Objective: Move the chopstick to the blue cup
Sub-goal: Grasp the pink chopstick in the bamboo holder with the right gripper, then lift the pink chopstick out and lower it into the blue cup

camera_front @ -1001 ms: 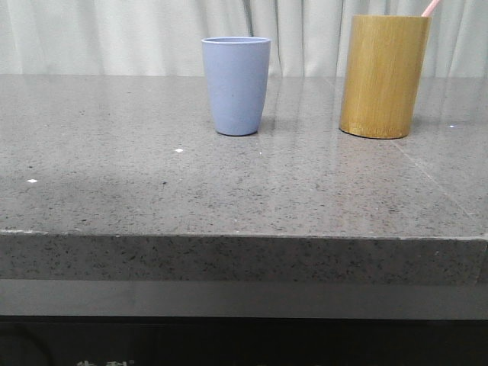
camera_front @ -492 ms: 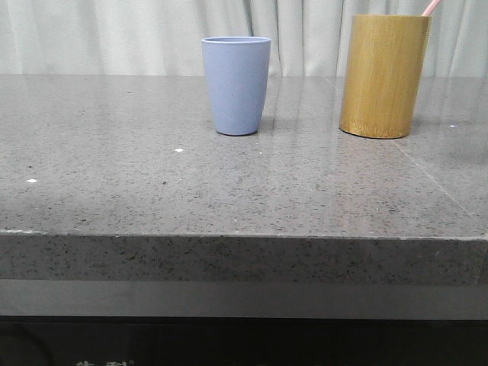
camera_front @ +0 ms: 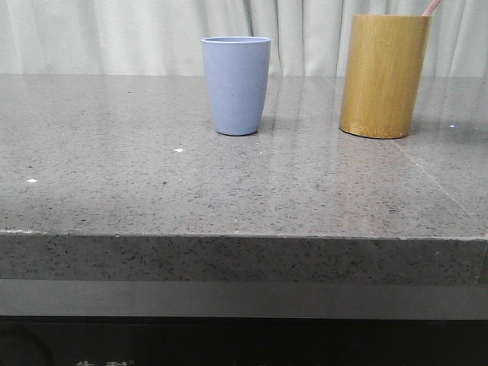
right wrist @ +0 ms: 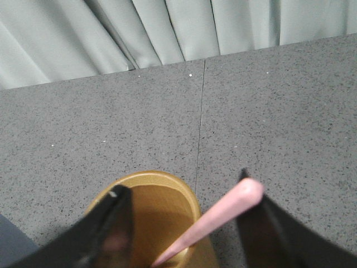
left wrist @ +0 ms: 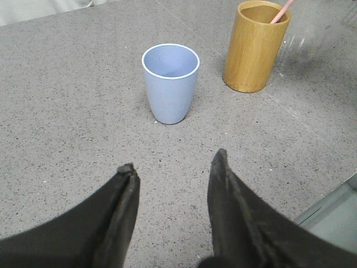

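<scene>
- The bamboo cylinder (camera_front: 384, 75) holds the chopstick (right wrist: 215, 221), leaning on its rim.
- The blue cup (camera_front: 236, 85) stands apart, empty.
- Right gripper (right wrist: 187, 209) gapes around the chopstick, seemingly not gripping.
- Left gripper (left wrist: 173, 173) is spread, empty.

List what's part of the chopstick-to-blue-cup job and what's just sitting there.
Job: chopstick, standing in the bamboo holder; blue cup; right gripper, open around the chopstick.
Idle: left gripper, open; table; curtain.
</scene>
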Available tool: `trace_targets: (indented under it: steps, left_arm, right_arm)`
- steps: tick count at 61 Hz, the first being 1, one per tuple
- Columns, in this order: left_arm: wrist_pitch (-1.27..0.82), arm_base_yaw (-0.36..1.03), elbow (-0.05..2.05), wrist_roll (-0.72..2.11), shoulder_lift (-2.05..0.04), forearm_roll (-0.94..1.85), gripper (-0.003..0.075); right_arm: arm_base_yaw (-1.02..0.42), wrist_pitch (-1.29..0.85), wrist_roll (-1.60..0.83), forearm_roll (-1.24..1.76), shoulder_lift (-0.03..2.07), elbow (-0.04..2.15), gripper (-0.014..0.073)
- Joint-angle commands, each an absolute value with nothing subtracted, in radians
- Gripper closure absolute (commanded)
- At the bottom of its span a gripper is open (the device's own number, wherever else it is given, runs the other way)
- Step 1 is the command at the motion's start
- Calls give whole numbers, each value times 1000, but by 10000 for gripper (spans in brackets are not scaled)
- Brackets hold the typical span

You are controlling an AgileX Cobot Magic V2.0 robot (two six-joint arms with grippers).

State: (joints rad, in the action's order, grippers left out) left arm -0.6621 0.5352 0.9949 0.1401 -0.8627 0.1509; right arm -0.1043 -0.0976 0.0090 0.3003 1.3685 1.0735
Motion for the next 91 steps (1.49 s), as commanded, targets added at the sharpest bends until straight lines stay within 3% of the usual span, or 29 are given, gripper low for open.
trace_targets:
  steps: [1,8,18,45,57,68,91]
  left_arm:
    - [-583,539,1023,131,-854,165,428]
    - [-583,539,1023,131,-854,165,428]
    - [-583,539,1023,131,-854,165,428]
    - [-583,539,1023,131,-854,165,428]
    - [-583,539,1023,131,-854,165,428]
    - [-583,539,1023,131,-854,165,428]
    - [-583,539,1023,131,-854,165,428]
  right_arm:
    - [-107,-30,0,305,1340,1114,340]
    - [-107,-34,0,298,1340,1115,482]
    - [-107,-103,0,231,1340,1184,561]
    - [-107,-391,0,115,1342,1503,562]
    - [-107,-558,0,115,1342,1625,621]
    - [-112,-657,-23,142,1342,1718,622]
    - [-365,-626,-183,251,1438,1789,622]
